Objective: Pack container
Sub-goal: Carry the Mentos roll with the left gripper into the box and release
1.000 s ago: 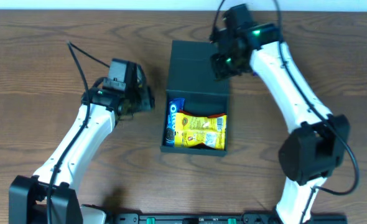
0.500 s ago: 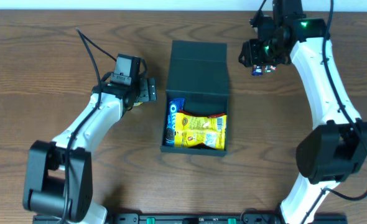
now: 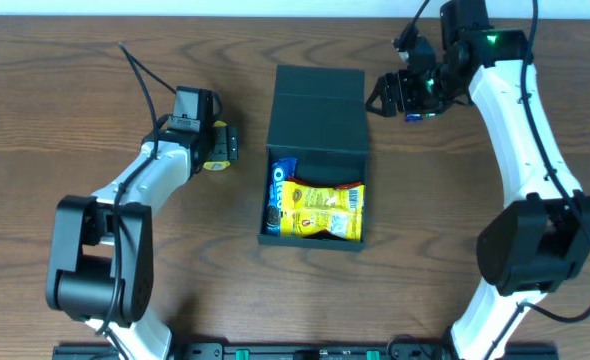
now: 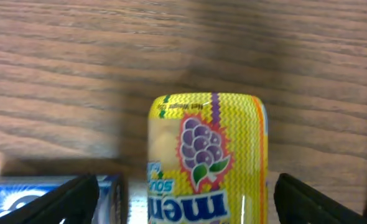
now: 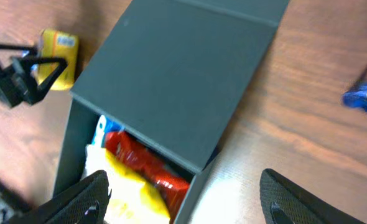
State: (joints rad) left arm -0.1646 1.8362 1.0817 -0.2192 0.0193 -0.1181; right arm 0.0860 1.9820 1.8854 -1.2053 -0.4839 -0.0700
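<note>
I see the container [image 3: 315,110] in the middle of the counter [image 3: 36,244], between my two arms. Its flap lid [image 5: 177,81] is folded open behind it, and the whole container is uncovered. In the container there is a blue cookie pack [image 3: 278,195] standing along the left wall. A yellow packet [image 3: 323,210] lies flat beside it and fills most of the opening. A red packet [image 5: 143,163] shows from under the far edge of the yellow packet.

To the left of the container, apart from it, a yellow candy tube [image 4: 208,149] with a grape picture lies on the wood. My left claw [image 4: 186,186] is spread wide with one finger on each side of this tube, and it does not grip the tube. In the left wrist view a blue wrapper [image 4: 46,193] lies just beside the tube, partly hidden behind one finger.

My right claw [image 5: 183,180] is near the far right corner of the container, its fingers wide apart and nothing between them. A small blue packet [image 5: 365,96] lies on the counter close to this corner, blurred at the edge of the right wrist view.
</note>
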